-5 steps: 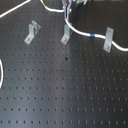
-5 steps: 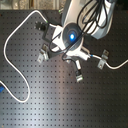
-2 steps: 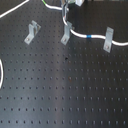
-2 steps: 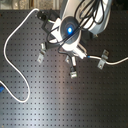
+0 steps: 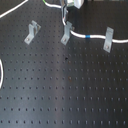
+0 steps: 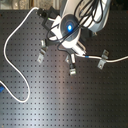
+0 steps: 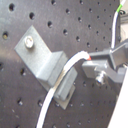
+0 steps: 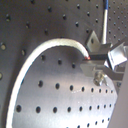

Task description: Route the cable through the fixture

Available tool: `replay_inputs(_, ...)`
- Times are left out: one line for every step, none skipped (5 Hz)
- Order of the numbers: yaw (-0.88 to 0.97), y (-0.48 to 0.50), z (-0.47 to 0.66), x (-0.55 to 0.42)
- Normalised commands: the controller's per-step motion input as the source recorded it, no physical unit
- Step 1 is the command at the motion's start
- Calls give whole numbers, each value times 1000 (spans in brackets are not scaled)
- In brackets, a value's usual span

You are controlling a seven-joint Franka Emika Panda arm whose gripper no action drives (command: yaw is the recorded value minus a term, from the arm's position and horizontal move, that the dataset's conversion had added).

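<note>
The white cable [image 5: 80, 36] runs from my gripper [image 5: 65, 19] past its blue band [image 5: 89, 37] to the right bracket [image 5: 108, 40] and on to the first exterior view's right edge. In both wrist views my gripper [image 7: 91, 64] is shut on the cable [image 7: 62, 82] right beside the middle bracket [image 7: 47, 62]. The cable [image 8: 47, 46] arcs away from the fingertips [image 8: 95, 65]. The middle bracket [image 5: 66, 33] stands just below the gripper in the first exterior view. The arm [image 6: 69, 25] hides the grip in the second exterior view.
A left bracket [image 5: 32, 31] stands apart on the black perforated board [image 5: 65, 90]. The cable's long slack loops round the second exterior view's left [image 6: 6, 55]. A small blue object [image 6: 2, 92] lies at that edge.
The arm has shifted toward the second exterior view's top, carrying the held cable with it. The brackets have not moved.
</note>
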Motion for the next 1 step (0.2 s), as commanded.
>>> replay_inputs(34, 0, 0, 0)
